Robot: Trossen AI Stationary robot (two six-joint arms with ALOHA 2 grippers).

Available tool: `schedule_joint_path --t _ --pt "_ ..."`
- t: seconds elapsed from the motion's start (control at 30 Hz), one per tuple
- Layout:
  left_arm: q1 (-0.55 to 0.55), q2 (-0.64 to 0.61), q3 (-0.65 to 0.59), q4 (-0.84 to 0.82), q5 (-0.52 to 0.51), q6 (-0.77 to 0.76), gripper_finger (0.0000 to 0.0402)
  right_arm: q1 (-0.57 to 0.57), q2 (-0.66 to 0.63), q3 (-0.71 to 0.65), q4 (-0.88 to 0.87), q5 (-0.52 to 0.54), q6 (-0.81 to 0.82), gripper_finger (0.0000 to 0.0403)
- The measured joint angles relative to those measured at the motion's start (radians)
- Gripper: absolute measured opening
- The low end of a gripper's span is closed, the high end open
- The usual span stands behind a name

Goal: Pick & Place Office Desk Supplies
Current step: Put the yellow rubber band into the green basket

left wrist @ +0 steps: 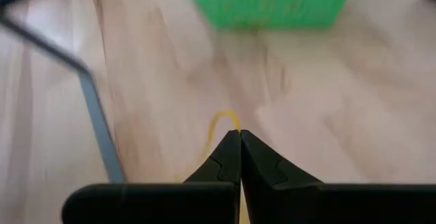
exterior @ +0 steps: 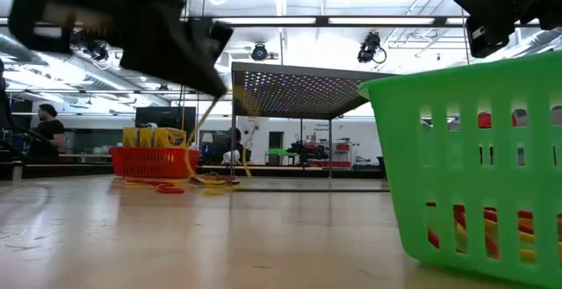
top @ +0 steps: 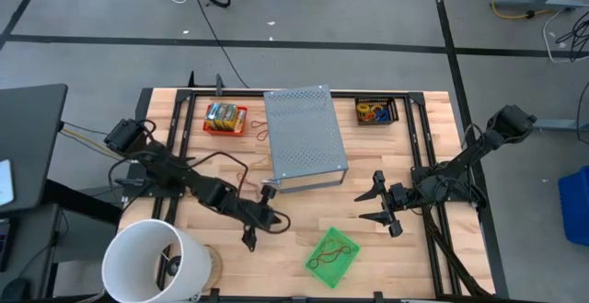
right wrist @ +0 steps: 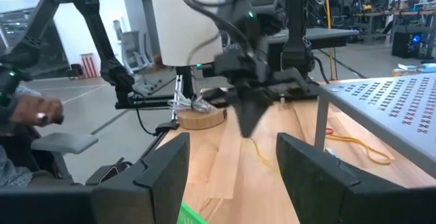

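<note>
One thin yellow rubber-band loop (left wrist: 223,120) in matte left claw (left wrist: 240,137).

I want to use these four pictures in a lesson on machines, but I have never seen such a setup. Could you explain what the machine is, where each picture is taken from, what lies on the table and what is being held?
These are two dark robot arms working at a wooden table. One picture looks straight down from above, one looks level across the tabletop, and two come from cameras on the arms' wrists.

On the table stand a grey perforated metal box, a green basket with rubber bands in it, a red tray of yellow packets, a small black tray and a lamp with a white shade. Loose rubber bands lie beside the box.

The left gripper is shut on a yellow rubber band, pinched at its tips above the wood near the green basket. The right gripper waits open, to the right of the box, holding nothing.
</note>
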Motion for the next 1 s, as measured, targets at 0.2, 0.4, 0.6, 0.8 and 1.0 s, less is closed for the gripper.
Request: schedule_joint_path --t 0.2,0.4,0.6,0.8,1.0 --pt "-0.018 0.000 0.091 0.001 0.002 0.077 0.0001 0.000 0.000 0.000 0.000 0.001 -0.013 0.0226" --pt "-0.011 0.000 0.172 0.024 0.077 0.158 0.0001 0.000 0.000 0.000 0.000 0.001 -0.017 0.0226" --pt "0.017 -0.001 0.184 0.176 0.269 0.187 0.0001 0.000 0.000 0.000 -0.003 0.000 -0.036 0.0226" --pt "0.037 -0.001 0.184 0.299 0.364 0.207 0.0001 0.000 0.000 0.000 -0.014 0.000 -0.039 0.0226" --pt "0.053 -0.002 0.184 0.411 0.460 0.214 0.0001 0.000 0.000 0.000 -0.015 0.000 -0.039 0.0226"
